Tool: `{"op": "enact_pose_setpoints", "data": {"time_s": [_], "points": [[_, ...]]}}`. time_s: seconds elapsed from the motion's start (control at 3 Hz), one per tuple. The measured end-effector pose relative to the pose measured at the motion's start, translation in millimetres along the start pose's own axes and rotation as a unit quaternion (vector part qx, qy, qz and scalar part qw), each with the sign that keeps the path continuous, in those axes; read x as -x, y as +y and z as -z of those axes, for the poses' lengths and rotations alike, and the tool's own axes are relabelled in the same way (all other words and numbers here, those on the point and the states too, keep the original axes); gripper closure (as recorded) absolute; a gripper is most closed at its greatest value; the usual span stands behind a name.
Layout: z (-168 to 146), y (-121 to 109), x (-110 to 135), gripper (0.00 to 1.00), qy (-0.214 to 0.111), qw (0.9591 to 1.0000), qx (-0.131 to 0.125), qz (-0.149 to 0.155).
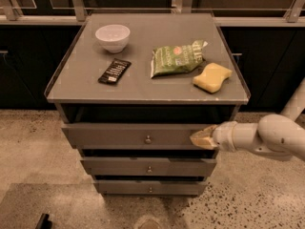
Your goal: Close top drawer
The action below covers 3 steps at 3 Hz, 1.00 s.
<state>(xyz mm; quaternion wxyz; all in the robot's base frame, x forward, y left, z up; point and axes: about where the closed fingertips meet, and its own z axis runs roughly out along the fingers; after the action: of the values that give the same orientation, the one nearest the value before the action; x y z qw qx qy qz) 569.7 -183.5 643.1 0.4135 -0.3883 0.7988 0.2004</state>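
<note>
The top drawer (143, 136) is a wide grey front panel with a small round metal knob (148, 139) at its centre. It stands only slightly out from the cabinet, with a dark gap above it under the cabinet top. My gripper (201, 138) comes in from the right on a white arm and its yellowish tip rests against the right end of the drawer front. Two narrower-looking drawer fronts (148, 168) lie below it.
On the cabinet top (71, 87) lie a white bowl (113, 36), a black wrapped bar (114, 71), a green snack bag (177, 58) and a yellow sponge (212, 77). Dark cabinets and a rail stand behind. Speckled floor (248, 199) surrounds the cabinet.
</note>
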Motion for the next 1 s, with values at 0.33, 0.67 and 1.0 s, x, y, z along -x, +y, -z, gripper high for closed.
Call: {"op": "enact_pose_setpoints", "data": {"time_s": [0.33,0.67,1.0], "points": [[1.4,4.2,-0.9,1.0,0.0,1.0,0.0,0.0],[3.8,2.9,-5.0,1.0,0.011,0.9999,-0.005,-0.001],[48.7,9.3,-18.5,1.0,0.016,0.9972,-0.059,-0.043]]}}
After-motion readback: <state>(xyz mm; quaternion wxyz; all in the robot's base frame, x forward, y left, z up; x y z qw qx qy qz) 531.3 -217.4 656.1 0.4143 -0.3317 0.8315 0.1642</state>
